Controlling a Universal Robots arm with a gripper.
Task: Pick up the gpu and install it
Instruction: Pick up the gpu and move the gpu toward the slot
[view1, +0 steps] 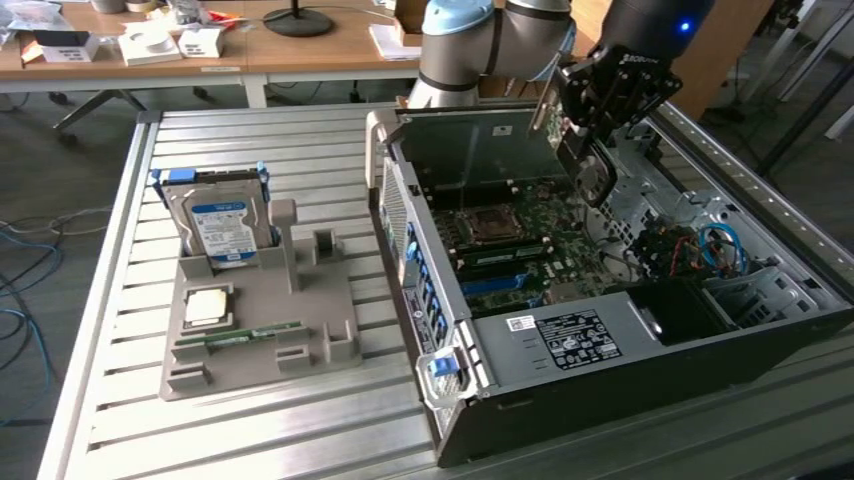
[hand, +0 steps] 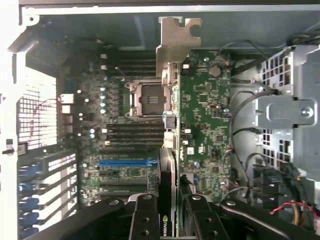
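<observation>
Here, on the slatted metal tabletop (view1: 240, 440), the open computer case (view1: 587, 400) takes the right half of the exterior frame, its motherboard (view1: 534, 215) near centre, and in the upper right the end effector (view1: 594, 130) is clamped on the gpu (view1: 591, 175), held on edge above that board.

A robotics lab: slatted metal counter (view1: 254, 425), opened computer case (view1: 641, 395), cluttered wooden desks (view1: 320, 55), loose cables (view1: 19, 300) on the floor (view1: 67, 170).

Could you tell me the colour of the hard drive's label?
Blue and white label, best in the exterior view.
</observation>
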